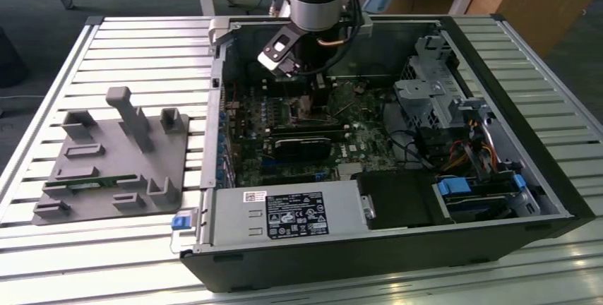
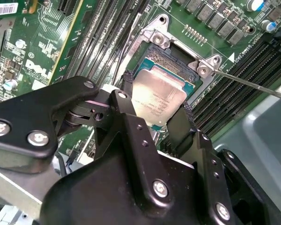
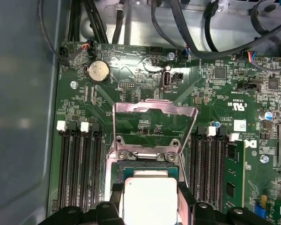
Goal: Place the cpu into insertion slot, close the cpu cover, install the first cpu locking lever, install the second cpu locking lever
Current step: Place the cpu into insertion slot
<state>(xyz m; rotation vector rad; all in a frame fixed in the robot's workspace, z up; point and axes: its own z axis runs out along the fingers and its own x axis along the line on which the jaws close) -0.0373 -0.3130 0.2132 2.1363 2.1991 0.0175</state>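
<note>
The cpu (image 2: 159,96), a flat square chip with a dull metal top, sits between my gripper's (image 2: 158,97) two black fingers, which press on its opposite edges. It hangs just over the insertion slot (image 2: 172,57), a square black socket with silver brackets on the green board. In the first wrist view the cpu (image 3: 150,199) lies in the gripper (image 3: 151,190) at the socket's (image 3: 150,166) near edge. The cpu cover (image 3: 154,107), a thin silver frame, stands flipped up beyond the socket. A thin locking lever (image 2: 253,84) sticks out sideways. In the exterior view the gripper (image 1: 306,86) reaches down into the open computer case (image 1: 527,178).
Long black memory slots (image 3: 79,164) flank the socket on both sides. Black cables (image 3: 187,42) run along the board's far edge. A power supply (image 1: 282,213) and a drive cage (image 1: 433,93) crowd the case. A grey fixture (image 1: 113,157) lies on the slatted table at the exterior view's left.
</note>
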